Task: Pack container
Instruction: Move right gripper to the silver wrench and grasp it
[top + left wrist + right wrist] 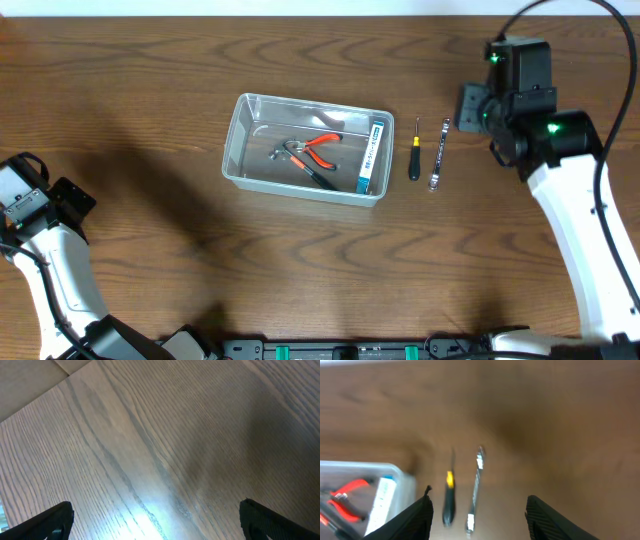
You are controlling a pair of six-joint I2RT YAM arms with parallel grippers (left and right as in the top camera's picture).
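Note:
The clear plastic container [244, 142] sits mid-table and holds red-handled pliers [323, 149], a dark-handled tool [300, 163] and a blue-and-white box [372, 155]. It also shows at the left of the right wrist view [350, 467]. A small black screwdriver [414, 158] and a silver wrench [439, 153] lie side by side on the table right of the container; both show in the right wrist view, screwdriver [448, 502] and wrench [475, 487]. My right gripper [477, 517] is open and empty, above and just right of them. My left gripper [155, 520] is open and empty over bare wood at the far left.
The wooden table [150, 80] runs across the whole view. The right arm [575, 190] reaches in from the right edge. The left arm [40, 240] is at the lower left corner. A pale surface [30, 380] lies beyond the table's edge in the left wrist view.

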